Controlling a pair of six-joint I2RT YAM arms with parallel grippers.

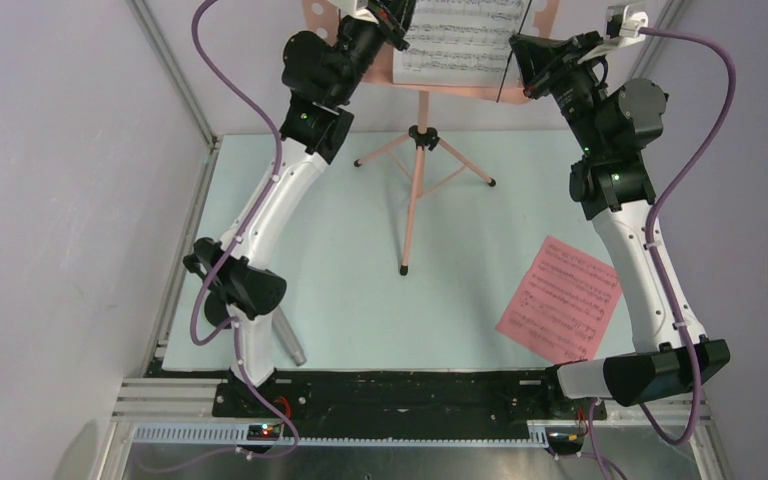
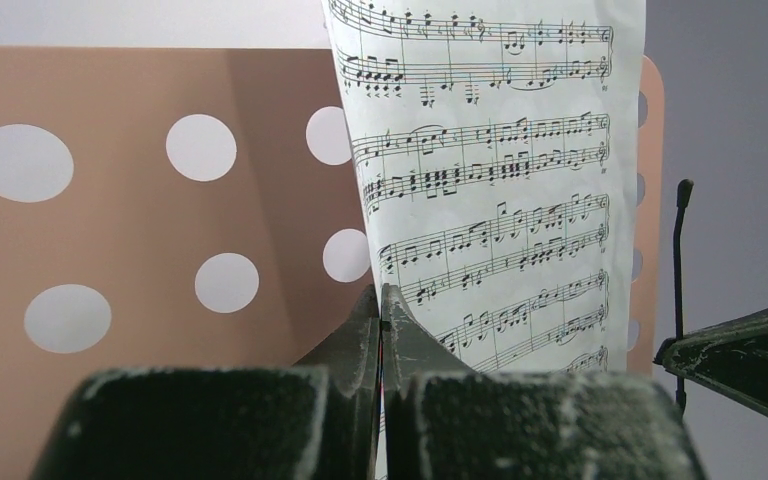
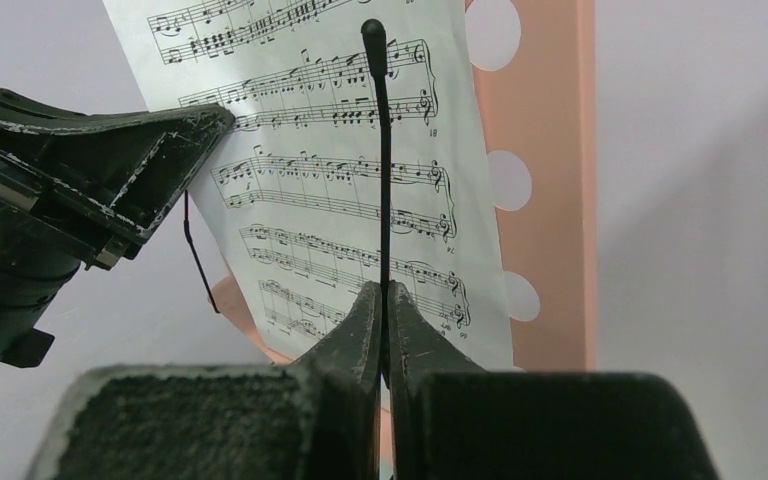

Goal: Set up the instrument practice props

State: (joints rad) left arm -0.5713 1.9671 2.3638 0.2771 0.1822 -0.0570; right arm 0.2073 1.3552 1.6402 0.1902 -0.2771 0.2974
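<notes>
Left hand: your left gripper (image 2: 382, 300) has its fingers pressed flat together, no gap, tips right on the left edge of the white sheet-music page (image 2: 500, 200). It reads as a pinch on the paper's edge (thin stuff, so only just visible).
Right hand: your right gripper (image 3: 385, 295) is clamped on the thin black page-holder wire (image 3: 384, 180). The wire rises straight out from between the fingertips and crosses the printed staves, knobbed tip at the top.
White page: it's up against the perforated desk (image 2: 260, 120), covering the desk's right part. The round holes show to its left, and a strip of salmon-pink shows past its right edge.
Music stand (image 1: 416, 190): upright toward the far side of the table (image 1: 360, 280), three legs splayed, desk up between your two wrists.
Second wire (image 3: 196, 250): look at the right wrist view. A short black wire hangs down beside the page's left edge, under the left gripper.
Pink sheet-music page (image 1: 560, 298): lying flat on the table, turned at an angle, just beside your right arm and well apart from the stand.
Microphone (image 1: 291, 338): grey, lying on the table at the near edge, just beside the left arm's base, partly hidden by that arm.
Arms: both reach up and forward to the desk, left at its left side, right at its right.
</notes>
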